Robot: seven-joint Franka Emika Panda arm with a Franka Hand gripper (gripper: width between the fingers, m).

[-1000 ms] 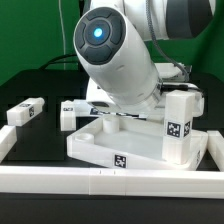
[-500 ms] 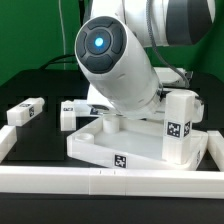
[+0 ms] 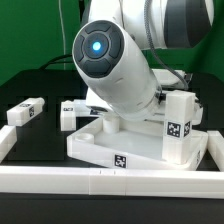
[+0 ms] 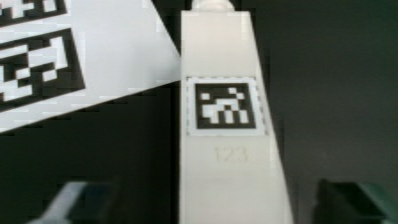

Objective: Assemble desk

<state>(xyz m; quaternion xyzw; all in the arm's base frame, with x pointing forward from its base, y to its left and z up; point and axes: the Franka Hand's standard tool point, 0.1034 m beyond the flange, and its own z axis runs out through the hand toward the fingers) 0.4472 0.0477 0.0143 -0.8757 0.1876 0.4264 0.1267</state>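
Fingers (image 4: 361, 203) parted, straddling tagged white leg (image 4: 222, 150) (dark gap either side); nothing gripped.

We have the exterior view low and close, looking over the rail (image 3: 60, 181) at the tabletop (image 3: 100, 148) — the arm (image 3: 105, 60) looms near the lens. The wrist view looks at a slant, very near, on a leg (image 4: 222, 120) beside the marker board (image 4: 54, 60) — which leg it is in the exterior view we cannot tell.

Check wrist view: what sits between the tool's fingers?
A tagged leg lies between the fingers, a gap on each side. Wrist view only; the arm blocks the exterior view.
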